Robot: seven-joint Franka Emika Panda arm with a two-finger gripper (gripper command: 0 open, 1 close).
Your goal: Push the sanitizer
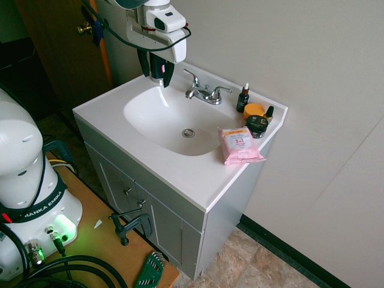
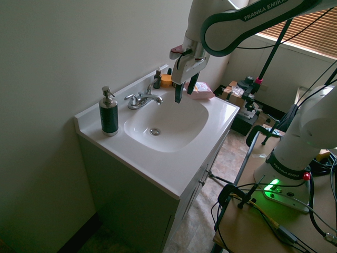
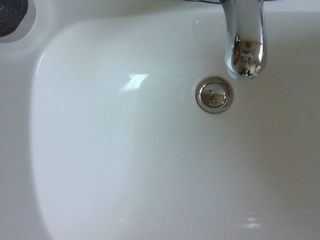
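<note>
First exterior view: gripper (image 1: 157,77) hangs over the back of the sink (image 1: 114,108), pointing down, fingers apart and empty; sanitizer partly hidden behind it. Second exterior view: sanitizer (image 2: 109,113) stands upright on the counter's back corner beside the faucet (image 2: 141,99), well apart from the gripper (image 2: 184,90); no contact made, push judged not yet begun. Wrist view: basin, drain (image 3: 214,95), spout and part of a dark object in the top left corner.

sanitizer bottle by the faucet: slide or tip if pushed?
The sanitizer is tall and narrow with a pump head on top, so a high push probably tips it. Its round base on the glossy counter should slide if pushed low. Fill level cannot be seen.
</note>
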